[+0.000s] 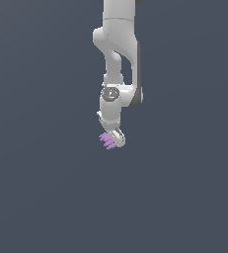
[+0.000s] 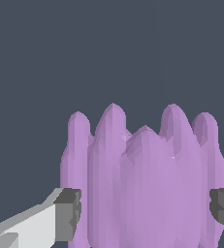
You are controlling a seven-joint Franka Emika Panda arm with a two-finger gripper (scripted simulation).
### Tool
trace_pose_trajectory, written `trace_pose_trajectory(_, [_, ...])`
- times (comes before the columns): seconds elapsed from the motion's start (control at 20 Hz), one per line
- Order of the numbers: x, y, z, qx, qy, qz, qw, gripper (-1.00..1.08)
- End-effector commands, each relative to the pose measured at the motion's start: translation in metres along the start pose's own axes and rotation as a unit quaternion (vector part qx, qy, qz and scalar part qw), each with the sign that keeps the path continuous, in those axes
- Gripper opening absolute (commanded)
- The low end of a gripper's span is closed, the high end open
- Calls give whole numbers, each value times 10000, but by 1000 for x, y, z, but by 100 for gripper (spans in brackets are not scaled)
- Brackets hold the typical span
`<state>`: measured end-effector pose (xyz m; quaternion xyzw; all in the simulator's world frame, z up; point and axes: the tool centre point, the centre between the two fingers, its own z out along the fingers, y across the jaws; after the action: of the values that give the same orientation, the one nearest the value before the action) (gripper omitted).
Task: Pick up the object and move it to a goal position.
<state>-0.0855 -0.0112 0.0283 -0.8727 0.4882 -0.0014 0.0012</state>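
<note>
A: Gripper status?

B: Clamped on the object. In the wrist view the gripper has one dark pad pressed against one flank of the purple mass and the other pad at the opposite flank, right at the frame edge. No gap visible between pads and object on either side.

A: Object details?

B: Light purple, lumpy, with a cluster of rounded finger-like spikes. The wrist view shows about five or six of them, all pointing away from the camera. Faceted, ridged surface. It fills the space between the fingers; the light grey finger body behind the near pad is partly in shot.

A: Where is it in the scene?

B: In the exterior view it sits at the tip of the white arm, poking out from the gripper toward the exterior view's left. The spikes point left and slightly down. Only part of it shows; the rest is hidden behind the white finger housing.

A: Arm pose?

B: It hangs from the top of the frame, with the wrist folded downward and the hand pointing down. The dark grey link cover is on the exterior view's right side.

A: Contact with the ground?

B: Cannot tell. The background is flat dark blue-grey in both views, with no edge, shadow or surface line to judge against.

A: Anything else in frame?

B: Only arm, gripper and object.
</note>
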Motion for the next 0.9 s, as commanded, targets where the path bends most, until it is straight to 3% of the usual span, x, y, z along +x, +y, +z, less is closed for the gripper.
trace_pose_trajectory(0.0, [0,2,10,-18,-7,10,10000,100])
trace_pose_trajectory(0.2, [0,1,14,-17,-7,12,10000,100])
trace_pose_trajectory(0.25, [0,1,14,-17,-7,12,10000,-100])
trace_pose_trajectory(0.7, [0,1,14,-17,-7,12,10000,-100])
trace_pose_trajectory(0.85, [1,-6,0,80,25,5,10000,-100])
